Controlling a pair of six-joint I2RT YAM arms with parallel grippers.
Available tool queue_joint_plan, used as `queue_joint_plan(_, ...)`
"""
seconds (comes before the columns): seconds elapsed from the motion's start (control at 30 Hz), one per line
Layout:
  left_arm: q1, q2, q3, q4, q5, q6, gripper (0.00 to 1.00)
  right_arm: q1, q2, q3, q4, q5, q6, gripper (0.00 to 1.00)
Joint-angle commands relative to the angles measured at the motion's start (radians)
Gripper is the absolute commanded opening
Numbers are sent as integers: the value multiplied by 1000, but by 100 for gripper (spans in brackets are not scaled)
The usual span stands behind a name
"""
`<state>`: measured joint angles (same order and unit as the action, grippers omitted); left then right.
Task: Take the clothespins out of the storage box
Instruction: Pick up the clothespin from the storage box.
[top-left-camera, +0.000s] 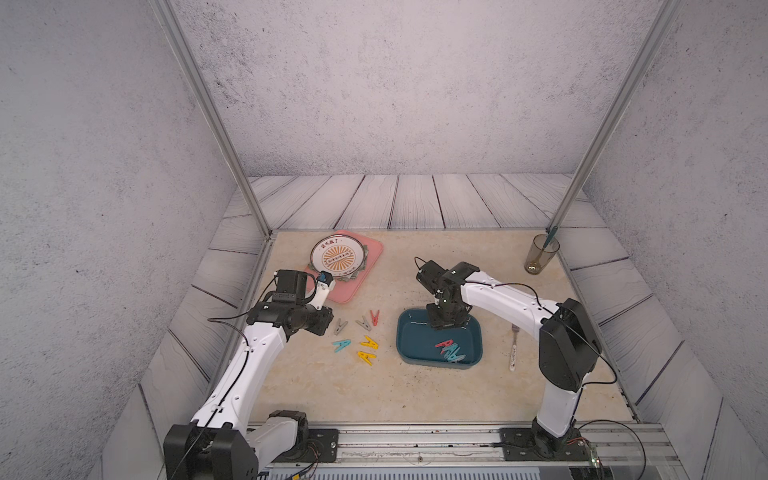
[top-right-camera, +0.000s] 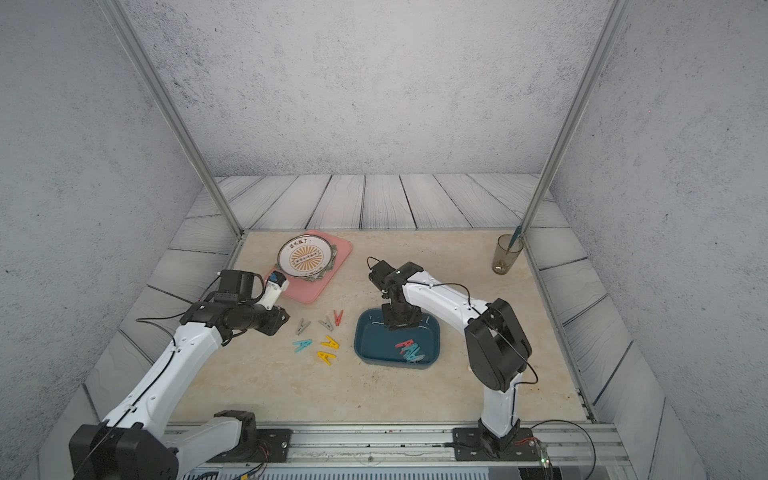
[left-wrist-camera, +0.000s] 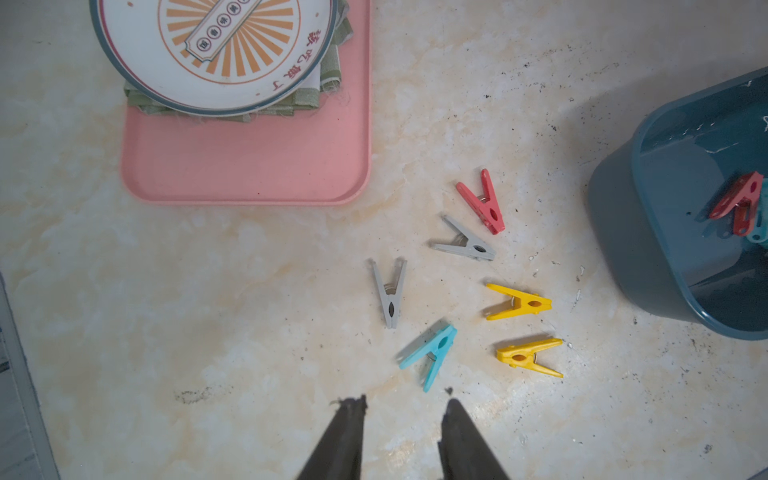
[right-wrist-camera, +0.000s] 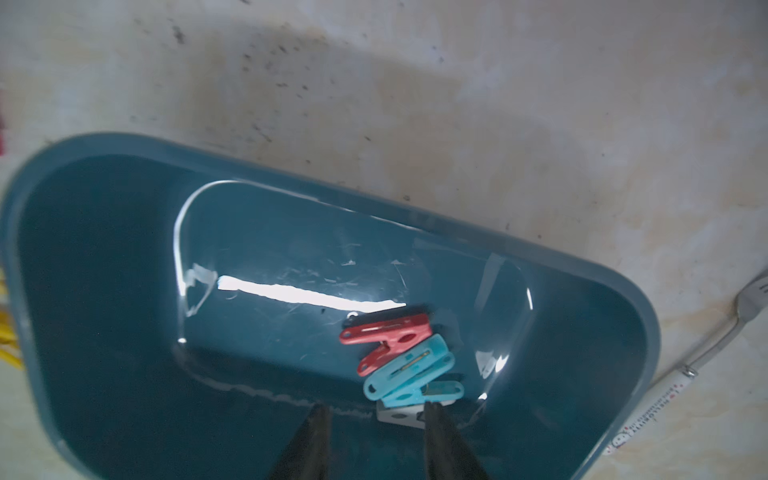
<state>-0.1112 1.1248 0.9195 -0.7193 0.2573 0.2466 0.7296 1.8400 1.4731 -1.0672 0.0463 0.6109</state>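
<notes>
Marble tabletop (top-left-camera: 374, 395), six clothespins (left-wrist-camera: 517, 302) out, four in storage box (right-wrist-camera: 104, 249)

Overhead light is even and diffuse; shadows on the table (top-left-camera: 415, 395) stay soft. A white glare strip crosses the storage box (right-wrist-camera: 104, 270) floor. The right wrist view is blurred. Both top views bow at the edges.

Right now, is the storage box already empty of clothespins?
No, a red clothespin and teal-blue clothespins lie together inside the storage box.
</notes>
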Motion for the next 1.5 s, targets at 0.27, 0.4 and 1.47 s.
queue_joint_plan(0.27, 7, 8, 15, -14, 7, 5, 37, -35, -8, -135, 78, -30, -48, 49)
queue_joint_plan(0.4, 7, 9, 18, -12, 4, 3, 37, -36, 17, -160, 123, -72, -68, 50)
queue_joint_plan(1.47, 8, 11, 17, -6, -7, -6, 37, -36, 150, -154, 224, -62, -115, 36)
